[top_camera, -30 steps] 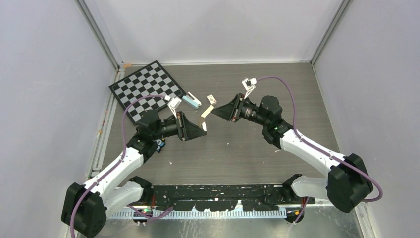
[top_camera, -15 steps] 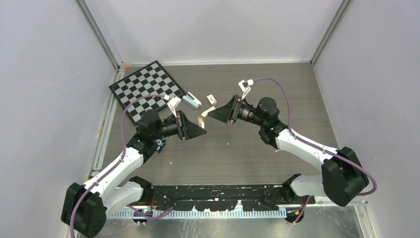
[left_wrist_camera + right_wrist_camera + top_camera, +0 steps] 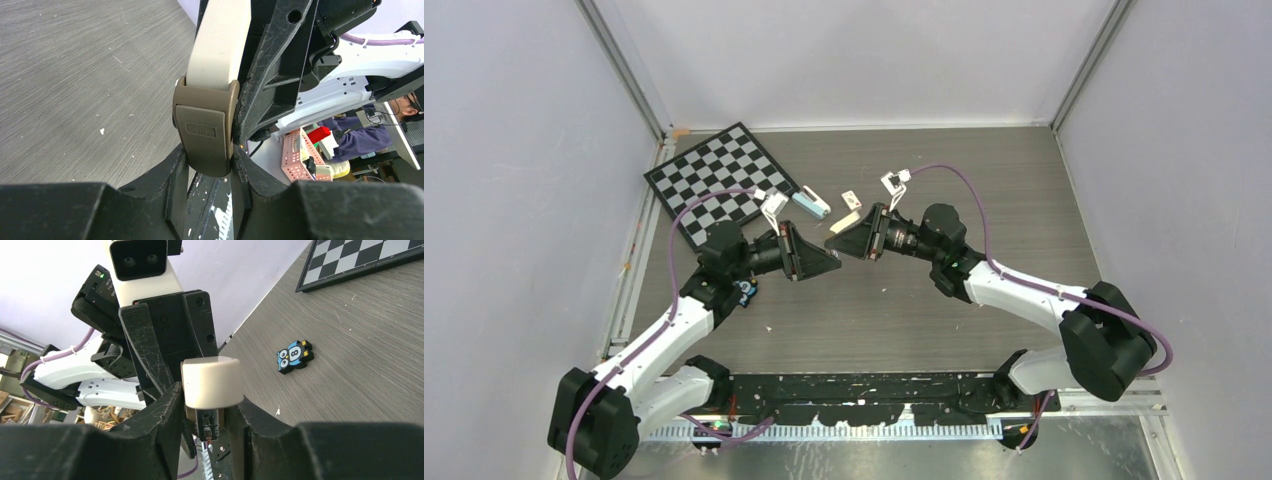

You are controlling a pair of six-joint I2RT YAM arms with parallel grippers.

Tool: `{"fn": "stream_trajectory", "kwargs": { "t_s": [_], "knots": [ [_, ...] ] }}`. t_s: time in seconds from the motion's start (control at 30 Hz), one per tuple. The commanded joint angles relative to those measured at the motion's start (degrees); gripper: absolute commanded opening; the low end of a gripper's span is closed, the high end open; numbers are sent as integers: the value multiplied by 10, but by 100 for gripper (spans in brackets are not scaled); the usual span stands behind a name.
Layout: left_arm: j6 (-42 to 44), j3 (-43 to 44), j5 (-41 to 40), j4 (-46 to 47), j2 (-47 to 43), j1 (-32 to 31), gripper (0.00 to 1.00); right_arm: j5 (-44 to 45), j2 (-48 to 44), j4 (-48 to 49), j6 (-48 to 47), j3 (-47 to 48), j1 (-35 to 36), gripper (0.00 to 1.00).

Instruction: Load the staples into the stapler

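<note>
The pale blue-teal stapler (image 3: 811, 203) lies on the table beside the checkerboard, and neither gripper touches it. No staples show in any view. My left gripper (image 3: 832, 260) (image 3: 207, 150) is shut on the tan lower end of a small cream-and-tan stapler and holds it above the table. My right gripper (image 3: 848, 238) (image 3: 207, 392) faces the left one, and its fingers press both sides of the stapler's cream end (image 3: 211, 381). A dark metal part shows under that end.
A small white box with a red mark (image 3: 851, 199) lies right of the blue-teal stapler. A checkerboard (image 3: 719, 180) (image 3: 360, 260) sits at the back left. A black-and-blue owl gadget (image 3: 746, 290) (image 3: 295, 356) lies by the left arm. Walls enclose the table on three sides.
My right arm has swung left toward the left gripper, and its fingers now enclose the cream end of the stapler. The left arm has barely moved.
</note>
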Motion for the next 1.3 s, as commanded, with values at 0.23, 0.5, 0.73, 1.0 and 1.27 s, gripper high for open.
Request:
{"fn": "stream_trajectory", "kwargs": {
  "t_s": [0.23,0.5,0.73,1.0,1.27],
  "knots": [
    [23,42,22,-38,-6,-3,34,76,-30,3,-9,30,-11,28],
    [163,102,-63,-278,-50,-3,80,240,-120,-296,-96,53,-94,27],
    [275,141,-188,-442,-86,-3,100,475,-59,-656,-230,173,-149,27],
    [285,132,-297,-470,-156,-3,100,527,95,-765,-296,229,-216,27],
    [289,133,-314,-468,-169,-3,100,498,197,-758,-290,254,-259,29]
  ]
}}
